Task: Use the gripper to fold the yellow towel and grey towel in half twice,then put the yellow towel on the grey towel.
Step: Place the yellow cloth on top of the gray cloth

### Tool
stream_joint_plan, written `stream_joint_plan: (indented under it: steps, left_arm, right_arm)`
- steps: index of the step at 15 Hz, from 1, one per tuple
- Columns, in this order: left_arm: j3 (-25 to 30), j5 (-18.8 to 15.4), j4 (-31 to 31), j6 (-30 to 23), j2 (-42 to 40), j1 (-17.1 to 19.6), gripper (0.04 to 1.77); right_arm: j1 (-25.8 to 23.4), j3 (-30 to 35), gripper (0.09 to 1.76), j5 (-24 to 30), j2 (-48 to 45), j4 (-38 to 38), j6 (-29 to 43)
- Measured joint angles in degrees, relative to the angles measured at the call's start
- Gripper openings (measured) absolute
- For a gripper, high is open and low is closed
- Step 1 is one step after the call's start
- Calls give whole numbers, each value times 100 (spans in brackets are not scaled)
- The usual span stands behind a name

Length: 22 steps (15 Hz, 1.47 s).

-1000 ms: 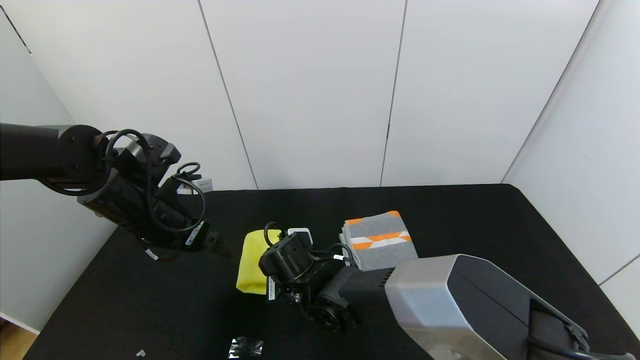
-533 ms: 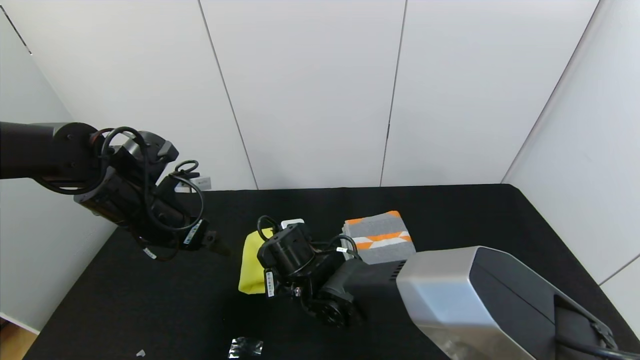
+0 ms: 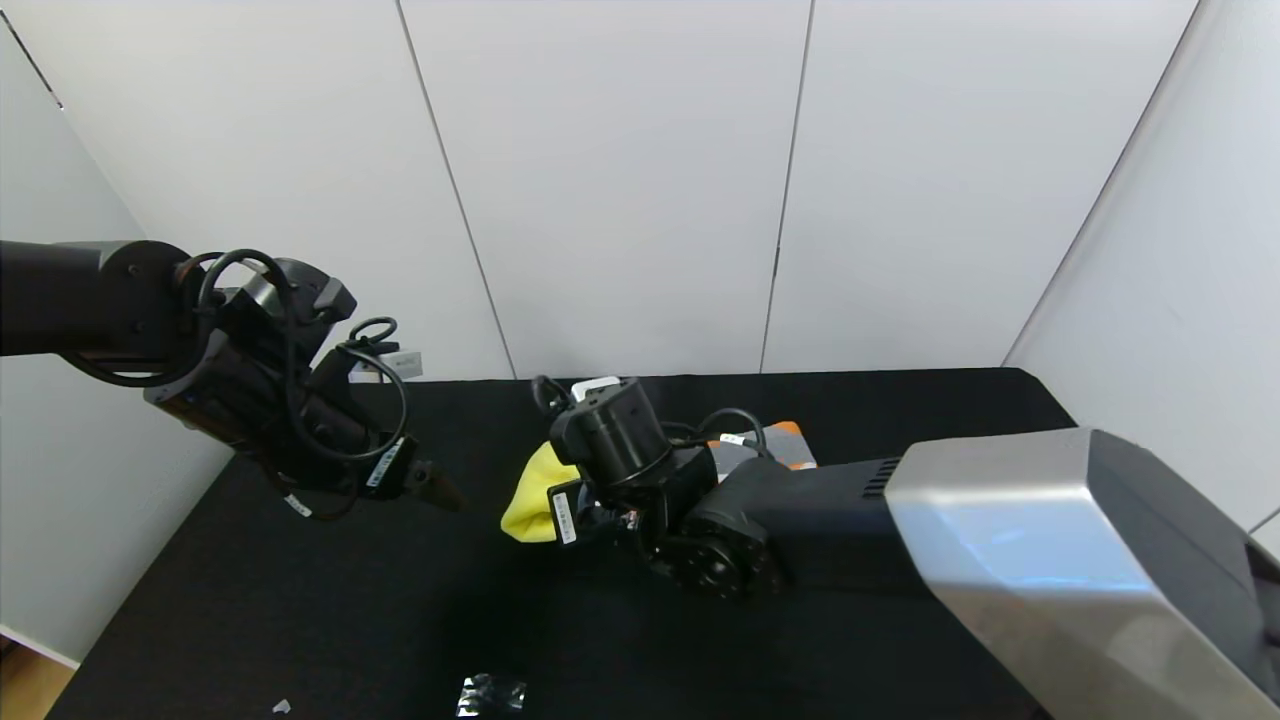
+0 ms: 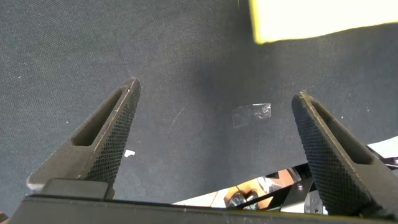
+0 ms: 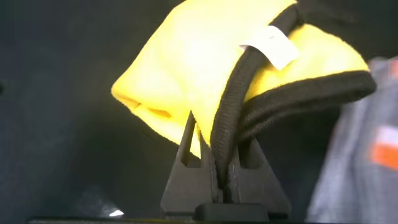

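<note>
Last step in hand: right gripper (image 5: 217,163) clamps the folded yellow towel (image 5: 205,68), lifted just beside the grey towel (image 3: 775,447). Next move calls for carrying it over and setting it on the grey towel; left gripper (image 4: 214,130) hangs wide, well off from it.

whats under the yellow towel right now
The yellow towel hangs from the shut right hand, off the black table. Beneath it only bare table shows, with the grey towel beside it, not under. In the head view, the arm hides most of the grey towel.
</note>
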Motion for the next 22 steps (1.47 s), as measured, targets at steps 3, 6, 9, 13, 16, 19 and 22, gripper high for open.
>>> stream_joint_plan:
  steps: [3, 6, 9, 13, 16, 19, 22]
  left_arm:
    - [10, -4, 7, 2, 0, -4, 172]
    - [54, -6, 2, 0, -10, -22, 172]
    - [141, 0, -17, 2, -55, -83, 172]
    - [222, 0, -30, 2, -137, -172, 172]
    - [252, -2, -30, 2, -189, -211, 172]
    - [271, -6, -30, 0, -211, -243, 172]
    - [288, -6, -37, 2, -211, -262, 172]
  right_arm:
    - [-254, 63, 19, 41, -251, 22, -372]
    - [-483, 96, 19, 205, -472, 41, -761]
    - [-723, 182, 19, 301, -686, 44, -1112]
    - [-1081, 586, 19, 653, -1026, 35, -1570]
    - [-1382, 1023, 19, 1048, -1321, 6, -1858]
    - [-1693, 1596, 19, 1495, -1668, -5, -2135]
    - [-1993, 2280, 19, 1944, -1986, -352, -2503]
